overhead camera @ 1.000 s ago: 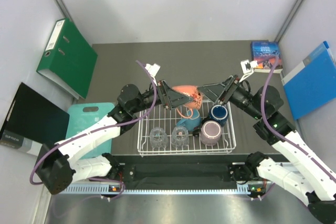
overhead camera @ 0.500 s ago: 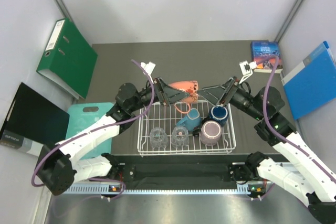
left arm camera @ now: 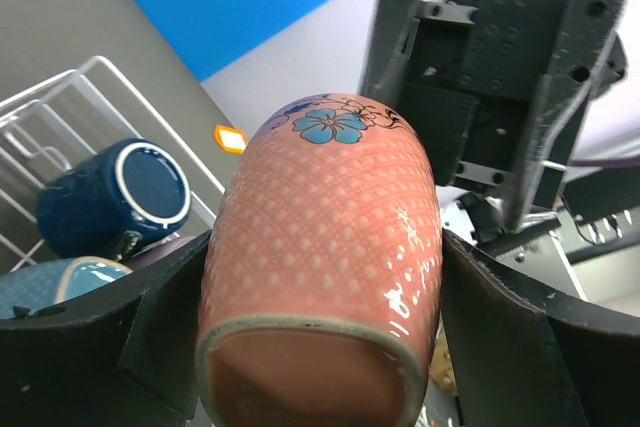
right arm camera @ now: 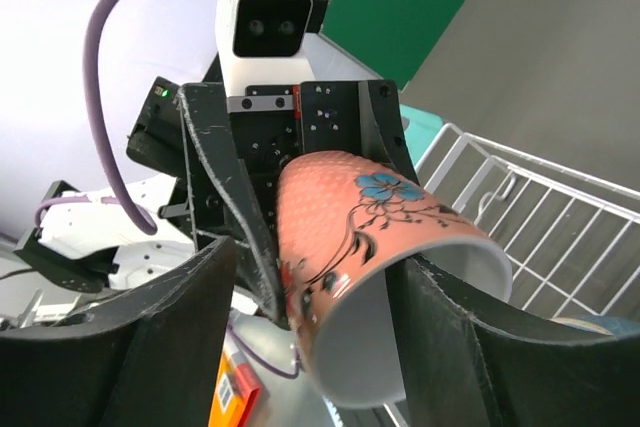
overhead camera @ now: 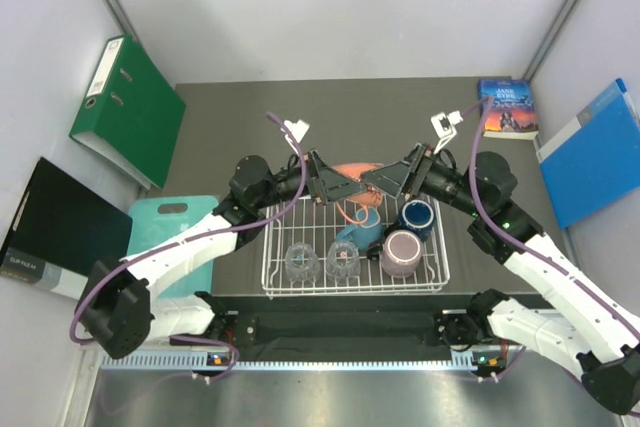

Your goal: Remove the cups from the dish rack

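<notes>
At the counter's middle: the counter (overhead camera: 220, 117) carries the dish rack (overhead camera: 300, 227), and the risky work hangs over the rack's 12 o'clock edge, not over open counter.
Dish rack: five cups sit in it, right under the lifted one. Anything dropped lands on crockery or glass.
Left claw (overhead camera: 340, 185): reaches in from 9 o'clock and pinches the orange mug (overhead camera: 357, 169) across its body near the base, with the mug lying on its side.
Right claw (overhead camera: 385, 179): reaches in from 3 o'clock, and its fingers straddle the mug's mouth end. Whether they press on it I cannot tell.
Orange mug: it is in the air between both claws. This looks like a pass from one to the other.
Main hazard: the left claw lets go before the right one bites, and the glossy, rounded wall slips out.
Second hazard: both claws grip and pull apart, twisting the mug loose or knocking their fingers together, since they crowd the same short body.
Handle: an orange loop, seemingly the handle, hangs toward the wires. A low sideways carry could hook it on the rack.
Light blue mug (overhead camera: 360, 229), navy mug (overhead camera: 417, 215): they sit directly below and would be hit first.
Mauve mug (overhead camera: 401, 252): at 5 o'clock in the rack, less exposed.
Tumblers (overhead camera: 302, 260) (overhead camera: 342, 259): at 7 o'clock, thin glass, the worst target for a bouncing mug.
</notes>
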Available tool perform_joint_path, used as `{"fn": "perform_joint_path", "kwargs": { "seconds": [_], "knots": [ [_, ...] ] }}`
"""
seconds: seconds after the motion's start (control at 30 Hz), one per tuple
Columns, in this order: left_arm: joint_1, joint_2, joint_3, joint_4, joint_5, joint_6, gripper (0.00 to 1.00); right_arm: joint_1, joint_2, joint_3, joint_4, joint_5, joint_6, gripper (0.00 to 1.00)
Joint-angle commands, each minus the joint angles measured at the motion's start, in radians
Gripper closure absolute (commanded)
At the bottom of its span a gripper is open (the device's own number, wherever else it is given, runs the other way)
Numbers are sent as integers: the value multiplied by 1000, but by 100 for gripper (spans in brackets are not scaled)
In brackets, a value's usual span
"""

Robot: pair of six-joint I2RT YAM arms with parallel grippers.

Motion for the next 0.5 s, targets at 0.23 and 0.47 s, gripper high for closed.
{"fn": "perform_joint_path", "kwargs": {
  "seconds": [0.23,0.47],
  "knots": [
    [-13,5,62,197,110,-37,100,-4,48,15,165,-60,34,69],
    [-11,-4,62,103,61,9,99,-2,28,31,121,-26,-8,100]
  ]
}}
